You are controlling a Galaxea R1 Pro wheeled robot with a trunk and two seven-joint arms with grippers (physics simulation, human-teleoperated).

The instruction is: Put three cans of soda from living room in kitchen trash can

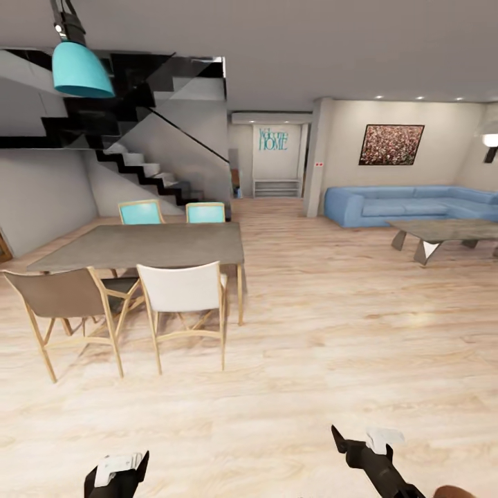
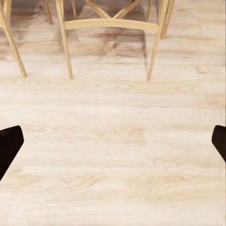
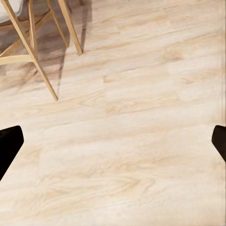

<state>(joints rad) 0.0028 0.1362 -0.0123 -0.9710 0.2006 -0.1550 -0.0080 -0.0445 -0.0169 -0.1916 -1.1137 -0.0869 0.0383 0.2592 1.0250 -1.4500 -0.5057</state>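
Observation:
I am on the light wood plank floor (image 1: 332,346), facing the living room with its blue sofa (image 1: 408,204) at the back right. The soda cans, the trash can and the kitchen are out of view. My left gripper (image 1: 117,474) hangs low over the floor near the dining chairs. It is open, its dark fingertips (image 2: 9,143) wide apart with bare floor between them. My right gripper (image 1: 363,446) also hangs low over the floor. It is open too, with nothing between its fingertips (image 3: 10,141).
A grey dining table (image 1: 145,245) with several chairs, a white one (image 1: 183,290) nearest, stands ahead on the left. A low grey coffee table (image 1: 443,232) sits before the sofa. Black stairs (image 1: 145,173) rise at the back left. Wood floor stretches between the two tables.

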